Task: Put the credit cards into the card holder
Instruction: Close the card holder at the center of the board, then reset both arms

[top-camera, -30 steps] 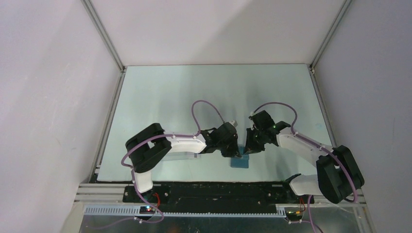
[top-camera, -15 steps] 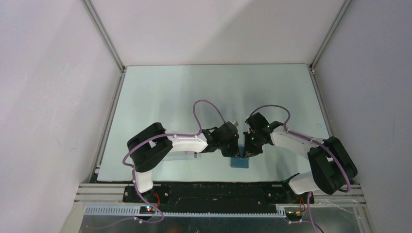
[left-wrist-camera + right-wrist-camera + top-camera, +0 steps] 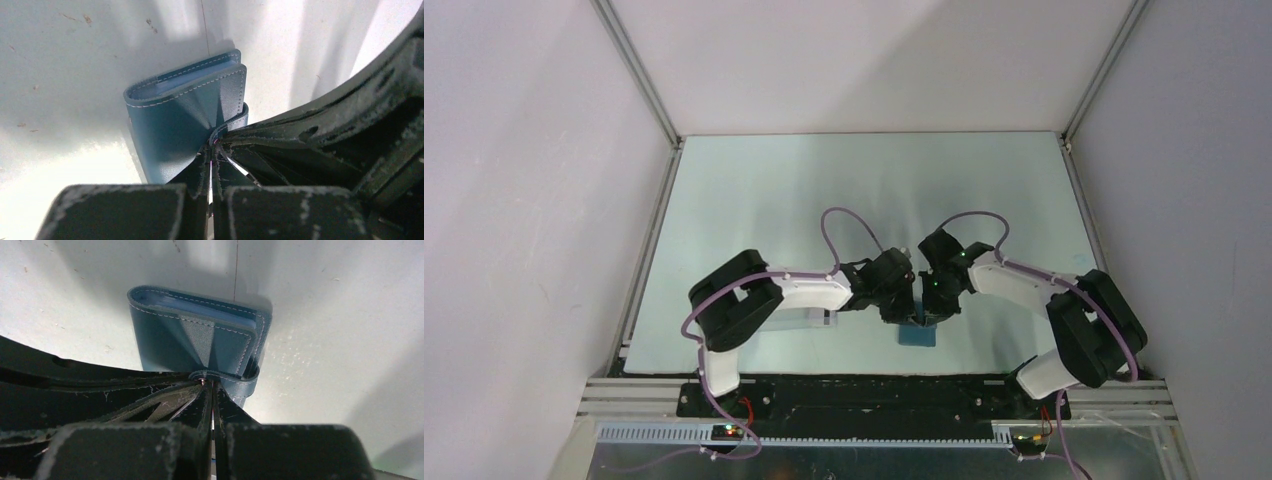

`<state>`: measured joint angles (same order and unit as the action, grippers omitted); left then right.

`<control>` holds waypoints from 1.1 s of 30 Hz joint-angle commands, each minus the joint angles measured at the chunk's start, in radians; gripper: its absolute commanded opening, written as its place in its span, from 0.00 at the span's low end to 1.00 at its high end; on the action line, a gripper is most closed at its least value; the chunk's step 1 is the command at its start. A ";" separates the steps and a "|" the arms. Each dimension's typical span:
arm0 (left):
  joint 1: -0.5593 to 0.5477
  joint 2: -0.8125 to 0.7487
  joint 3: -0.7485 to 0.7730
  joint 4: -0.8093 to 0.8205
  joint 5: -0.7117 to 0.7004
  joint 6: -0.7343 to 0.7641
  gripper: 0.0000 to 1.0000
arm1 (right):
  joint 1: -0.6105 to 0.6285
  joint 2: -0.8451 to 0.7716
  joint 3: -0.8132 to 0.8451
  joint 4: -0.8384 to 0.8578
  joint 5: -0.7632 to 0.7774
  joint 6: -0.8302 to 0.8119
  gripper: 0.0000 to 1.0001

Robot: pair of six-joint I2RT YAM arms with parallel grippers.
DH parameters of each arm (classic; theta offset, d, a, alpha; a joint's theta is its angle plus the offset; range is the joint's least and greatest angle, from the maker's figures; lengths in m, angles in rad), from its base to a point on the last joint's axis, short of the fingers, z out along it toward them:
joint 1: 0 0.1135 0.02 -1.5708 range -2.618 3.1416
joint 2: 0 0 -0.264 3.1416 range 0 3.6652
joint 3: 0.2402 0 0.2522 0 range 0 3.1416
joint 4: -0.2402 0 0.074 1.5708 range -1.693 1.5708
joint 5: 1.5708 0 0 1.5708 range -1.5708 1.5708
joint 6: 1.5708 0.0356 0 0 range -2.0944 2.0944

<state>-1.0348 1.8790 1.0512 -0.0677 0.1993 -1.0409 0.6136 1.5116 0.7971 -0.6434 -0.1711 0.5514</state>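
Lab robot cell: white wall panels [image 3: 524, 200], aluminium-framed table [image 3: 824, 180].

top cam high, far; wrist cams close, share card holder [image 3: 175, 120]

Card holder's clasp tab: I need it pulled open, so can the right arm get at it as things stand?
Likely yes: the right gripper, shut, has its tips right at the clasp tab on the front of the card holder, with nothing between. The left gripper, also shut, crowds the same spot.

The card holder [image 3: 172, 117] is teal-blue, with pale stitching along its edges. The table [image 3: 804, 190] is pale mint green.
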 commanded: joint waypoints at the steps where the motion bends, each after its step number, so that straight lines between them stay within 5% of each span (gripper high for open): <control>1: 0.011 0.128 -0.041 -0.070 -0.073 -0.057 0.00 | 0.062 0.179 -0.090 0.112 0.170 0.046 0.00; 7: 0.020 0.155 -0.038 -0.124 -0.090 -0.087 0.00 | 0.078 0.213 -0.090 0.128 0.169 0.048 0.00; 11: 0.019 0.086 -0.044 -0.109 -0.121 -0.035 0.00 | 0.068 0.095 -0.091 0.147 0.078 0.015 0.00; 16: 0.026 -0.159 -0.081 -0.029 -0.169 0.067 0.73 | 0.009 -0.183 -0.089 0.140 0.000 -0.003 0.21; 20: 0.093 -0.348 -0.151 0.089 -0.134 0.110 0.96 | -0.078 -0.363 -0.090 0.133 -0.011 -0.028 0.55; 22: 0.149 -0.448 -0.221 0.157 -0.104 0.129 0.99 | -0.128 -0.434 -0.091 0.129 0.025 -0.058 0.80; 24: 0.221 -0.564 -0.298 0.191 -0.102 0.168 1.00 | -0.186 -0.487 -0.090 0.125 0.089 -0.095 0.91; 30: 0.592 -1.022 -0.579 0.184 -0.195 0.327 1.00 | -0.400 -0.584 -0.158 0.244 0.297 -0.199 0.99; 33: 0.681 -1.281 -0.695 0.146 -0.510 0.494 1.00 | -0.462 -0.618 -0.253 0.432 0.399 -0.223 0.99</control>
<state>-0.4431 0.8165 0.4622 0.0952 0.0120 -0.7792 0.2184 0.9352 0.6426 -0.4309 0.0452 0.4030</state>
